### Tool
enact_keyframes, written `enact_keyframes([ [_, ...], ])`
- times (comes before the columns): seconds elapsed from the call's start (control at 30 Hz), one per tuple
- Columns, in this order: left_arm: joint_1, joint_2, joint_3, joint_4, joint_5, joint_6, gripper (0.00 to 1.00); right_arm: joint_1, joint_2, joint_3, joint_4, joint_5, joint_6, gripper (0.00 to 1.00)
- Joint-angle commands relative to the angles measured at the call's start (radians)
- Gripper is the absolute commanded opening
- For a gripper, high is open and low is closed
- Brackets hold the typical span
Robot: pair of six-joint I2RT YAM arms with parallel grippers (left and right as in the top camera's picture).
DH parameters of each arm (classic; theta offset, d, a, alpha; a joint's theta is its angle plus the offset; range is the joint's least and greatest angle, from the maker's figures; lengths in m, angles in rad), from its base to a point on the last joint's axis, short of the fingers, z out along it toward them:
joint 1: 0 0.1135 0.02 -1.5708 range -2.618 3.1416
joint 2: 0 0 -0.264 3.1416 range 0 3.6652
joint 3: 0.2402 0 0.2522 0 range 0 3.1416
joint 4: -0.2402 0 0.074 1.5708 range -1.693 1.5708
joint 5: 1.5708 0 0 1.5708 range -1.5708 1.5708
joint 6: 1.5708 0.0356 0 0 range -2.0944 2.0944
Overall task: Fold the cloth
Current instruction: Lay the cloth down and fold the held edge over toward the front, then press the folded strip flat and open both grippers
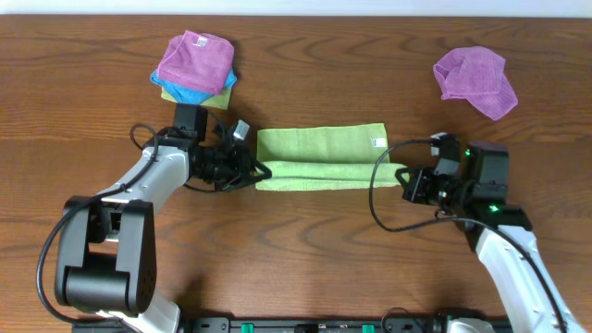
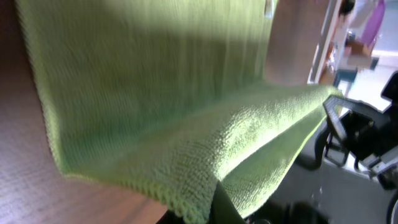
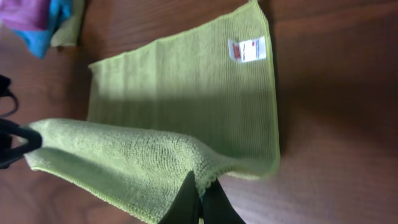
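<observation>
A green cloth with a white label lies in the middle of the table, its near edge lifted and folded partway over the rest. My left gripper is shut on the cloth's near left corner. My right gripper is shut on the near right corner. The raised edge hangs stretched between both grippers just above the table. The far half of the cloth lies flat.
A pile of folded cloths, purple on blue and yellow, sits at the back left. A crumpled purple cloth lies at the back right. Bare wooden table lies in front.
</observation>
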Motion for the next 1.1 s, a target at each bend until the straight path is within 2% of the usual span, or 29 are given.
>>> enact_keyframes([
  [0.0, 0.012, -0.013, 0.000, 0.058, -0.092, -0.125, 0.06, 0.036, 0.060, 0.003, 0.055, 0.097, 0.057, 0.01],
  [0.3, -0.011, -0.012, 0.000, 0.261, -0.245, -0.229, 0.06, 0.063, 0.230, 0.004, 0.274, 0.134, 0.098, 0.01],
  [0.53, -0.029, -0.005, 0.000, 0.333, -0.369, -0.259, 0.06, 0.064, 0.288, 0.024, 0.359, 0.159, 0.105, 0.02],
  [0.83, -0.028, 0.101, 0.001, 0.503, -0.370, -0.319, 0.06, 0.065, 0.339, 0.077, 0.369, 0.208, 0.104, 0.02],
  [1.07, -0.028, 0.147, 0.010, 0.553, -0.394, -0.334, 0.06, 0.066, 0.417, 0.104, 0.410, 0.220, 0.112, 0.02],
])
